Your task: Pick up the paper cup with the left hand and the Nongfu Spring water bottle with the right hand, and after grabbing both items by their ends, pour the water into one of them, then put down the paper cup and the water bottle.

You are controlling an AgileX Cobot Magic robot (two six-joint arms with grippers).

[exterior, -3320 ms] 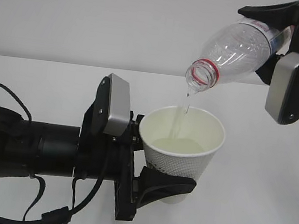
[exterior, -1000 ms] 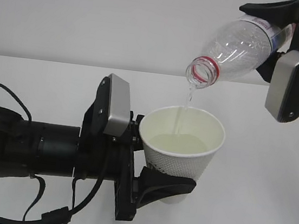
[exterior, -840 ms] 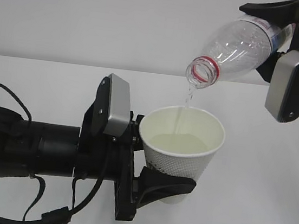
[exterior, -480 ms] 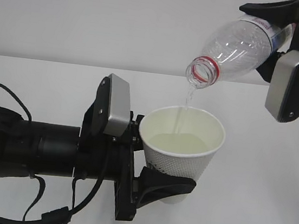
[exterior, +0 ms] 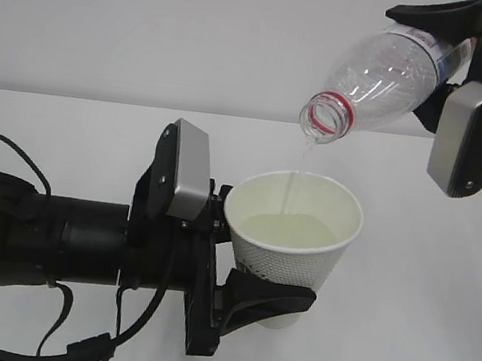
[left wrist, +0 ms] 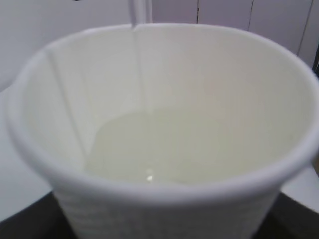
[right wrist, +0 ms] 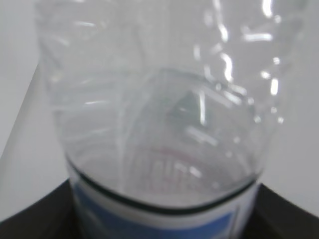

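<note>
The white paper cup (exterior: 288, 261) is held upright above the table, my left gripper (exterior: 258, 253) shut on its wall from the left. Pale water (exterior: 292, 231) fills its lower part. Above it the clear Nongfu Spring water bottle (exterior: 381, 74) is tilted mouth-down to the left, with my right gripper (exterior: 440, 64) shut on its labelled end. A thin stream of water (exterior: 298, 166) falls from the red-ringed mouth (exterior: 328, 116) into the cup. In the left wrist view the cup (left wrist: 159, 199) fills the frame with water (left wrist: 149, 149) inside. In the right wrist view the bottle (right wrist: 154, 99) fills the frame.
A white table (exterior: 434, 328) lies under both arms, with a plain white wall behind. Loose black cables (exterior: 55, 334) hang from the left arm at the lower left. The right gripper's grey plate (exterior: 457, 141) hangs to the right of the cup.
The water in the cup stands higher than a few seconds ago, and the stream has thinned. Neither arm, the cup nor the bottle has visibly moved over the last second.
</note>
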